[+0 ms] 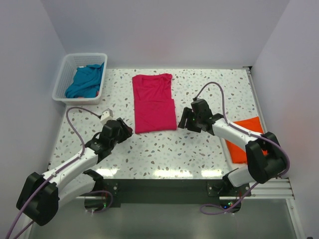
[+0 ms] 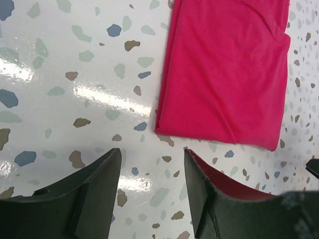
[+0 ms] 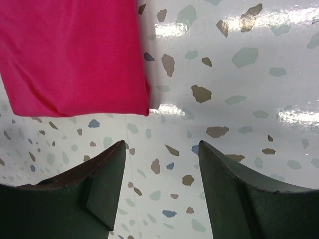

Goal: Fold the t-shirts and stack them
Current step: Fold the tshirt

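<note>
Now the crimson-pink t-shirt (image 1: 153, 102) lies long axis front-to-back, its near corners just ahead of the left gripper (image 1: 128, 131) and right gripper (image 1: 184, 121) (both spread wide, empty).

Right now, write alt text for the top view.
A crimson-pink t-shirt lies partly folded on a speckled table, flanked by the left gripper and right gripper. A teal-blue t-shirt sits in a white basket far left; an orange t-shirt lies along the right edge.
</note>
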`<action>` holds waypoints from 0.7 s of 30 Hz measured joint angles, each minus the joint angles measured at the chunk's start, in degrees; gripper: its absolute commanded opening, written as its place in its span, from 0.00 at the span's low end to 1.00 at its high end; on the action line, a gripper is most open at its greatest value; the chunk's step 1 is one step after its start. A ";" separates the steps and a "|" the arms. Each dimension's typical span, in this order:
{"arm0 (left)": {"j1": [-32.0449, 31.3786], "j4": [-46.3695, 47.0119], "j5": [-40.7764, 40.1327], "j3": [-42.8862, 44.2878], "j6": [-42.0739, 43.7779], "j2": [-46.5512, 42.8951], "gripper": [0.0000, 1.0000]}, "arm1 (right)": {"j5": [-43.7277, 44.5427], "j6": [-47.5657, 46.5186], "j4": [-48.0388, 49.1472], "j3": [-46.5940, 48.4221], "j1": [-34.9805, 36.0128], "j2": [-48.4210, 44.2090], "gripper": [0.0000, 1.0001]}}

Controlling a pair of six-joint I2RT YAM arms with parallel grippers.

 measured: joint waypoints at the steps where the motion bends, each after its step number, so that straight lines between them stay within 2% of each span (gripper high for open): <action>1: 0.00 -0.07 0.02 -0.22 0.02 -0.02 0.59 | 0.02 0.15 0.33 -0.04 0.02 0.28 0.63; 10: 0.00 2.23 2.21 -4.66 0.04 0.42 0.60 | 0.11 1.31 2.73 -0.63 1.51 5.09 0.63; 21: 0.00 15.80 6.27 -4.35 0.52 14.21 0.58 | -0.07 4.37 8.63 0.98 2.38 11.10 0.60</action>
